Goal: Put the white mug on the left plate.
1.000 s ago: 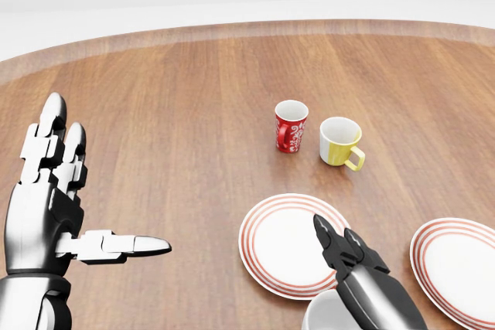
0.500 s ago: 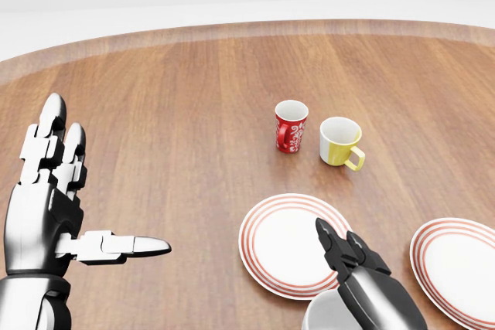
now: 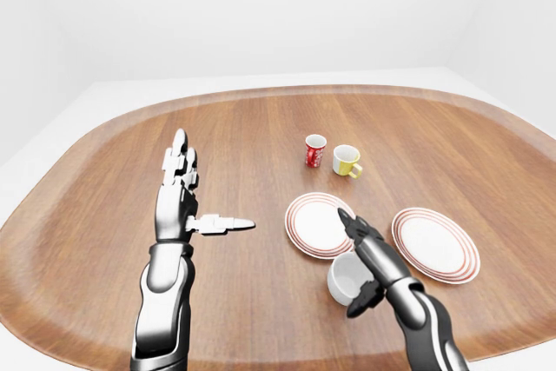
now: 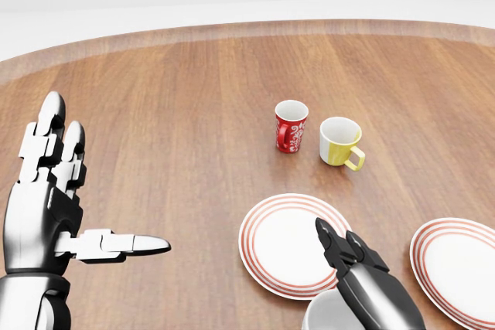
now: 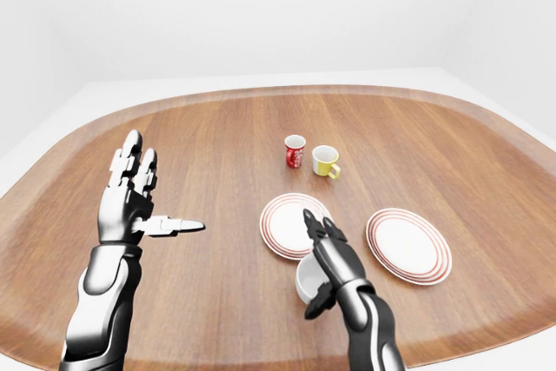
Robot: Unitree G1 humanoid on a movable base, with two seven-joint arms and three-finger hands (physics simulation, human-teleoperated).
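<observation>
Sitting just below the left plate (image 3: 320,224) in the left-eye view, the white mug (image 3: 346,277) stands upright on the counter (image 3: 261,145), its rim nearly touching the plate's lower edge. The right hand (image 3: 363,260) is against the mug's right side: the long fingers (image 3: 354,228) reach up past the rim and over the plate's edge, while the thumb hooks low around the mug's wall. It looks like a wrap around the mug's body, but I cannot tell from here whether the fingers have truly clamped or merely stand about it.

To my eye the step in hand is securing the mug before carrying it the short way onto the plate. Doing it well means getting a firm pinch between thumb and fingers across the wall, lifting only enough to clear the plate's raised rim, then moving straight toward the top of the view and setting down near the plate's white centre. Dragging it would likely catch the rim and tip the mug or shove the plate.

The right plate (image 3: 435,244) lies well apart to the right and is not the target. The red mug (image 3: 315,151) and the yellow mug (image 3: 347,161) stand side by side further up the counter, out of the path. The left hand (image 3: 181,199) hovers spread apart above bare wood at the left, holding nothing.
</observation>
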